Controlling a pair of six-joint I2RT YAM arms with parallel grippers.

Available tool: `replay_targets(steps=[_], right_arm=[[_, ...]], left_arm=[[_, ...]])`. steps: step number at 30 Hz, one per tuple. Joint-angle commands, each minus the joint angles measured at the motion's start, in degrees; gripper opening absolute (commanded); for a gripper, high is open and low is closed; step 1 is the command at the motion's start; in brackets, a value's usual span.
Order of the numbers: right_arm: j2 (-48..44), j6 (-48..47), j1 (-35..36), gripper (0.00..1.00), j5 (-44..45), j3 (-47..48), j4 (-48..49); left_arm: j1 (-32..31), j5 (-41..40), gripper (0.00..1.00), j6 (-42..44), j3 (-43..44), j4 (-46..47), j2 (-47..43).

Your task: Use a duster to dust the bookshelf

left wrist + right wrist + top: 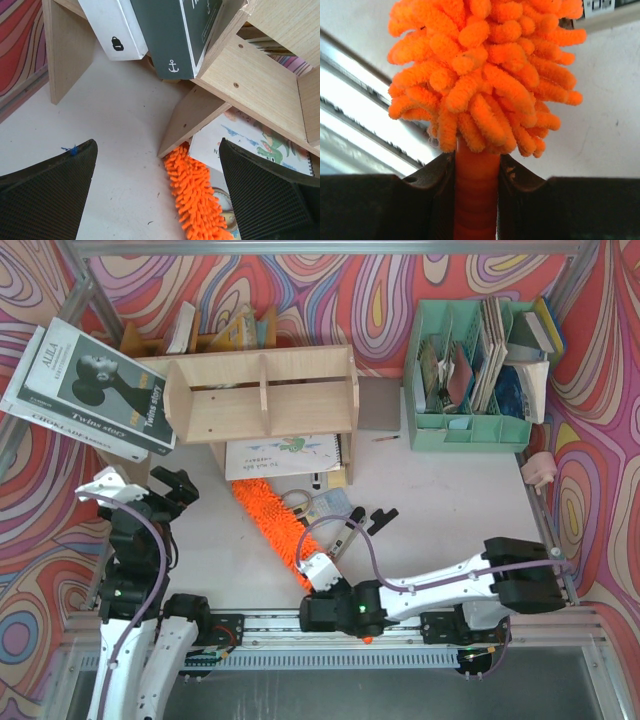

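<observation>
We judge the grasp to be made and the dusting itself not yet begun. The right arm (450, 585) reaches in along the near edge of the worktop (440, 500), and its jaws are clamped on the handle of the duster (268, 520), right where the handle meets the fluffy head; the right wrist view shows the orange stem pinched between both pads. The duster runs slantwise from that grip near the middle of the near edge toward the far left. Its far tip sits at the foot of a leg of the bookshelf (262, 395), close to touching it, beside a spiral pad (285, 455) tucked under the shelf. We cannot tell whether the head rests on the worktop or hangs just above it. The bookshelf stands toward the far left corner, with large books (100, 390) leaning over its left end. The left arm (135, 540) waits by the left edge, its jaws wide apart and holding nothing. For the next move we would raise the head clear of the leg, level it with the top board or a compartment, and sweep along it, watching that the long head does not knock the leaning books.
</observation>
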Motion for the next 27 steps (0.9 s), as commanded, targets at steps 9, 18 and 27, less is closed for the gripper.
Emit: replay_targets(steps=[9,18,27], right_arm=[[-13.5,-2.7,10.3,0.0,0.4,-4.3,-5.1],[-10.6,-6.2,10.8,0.0,6.3,-2.5,3.0],[0.4,-16.9,2.7,0.0,1.3,4.1,17.4]], left_arm=[[0.8,-2.4,0.98,0.8,0.5,0.7,-0.4],[0.8,-9.3,0.99,0.5,0.5,-1.1,-3.8],[0.8,-14.6,0.99,0.1,1.3,-3.2,-5.6]])
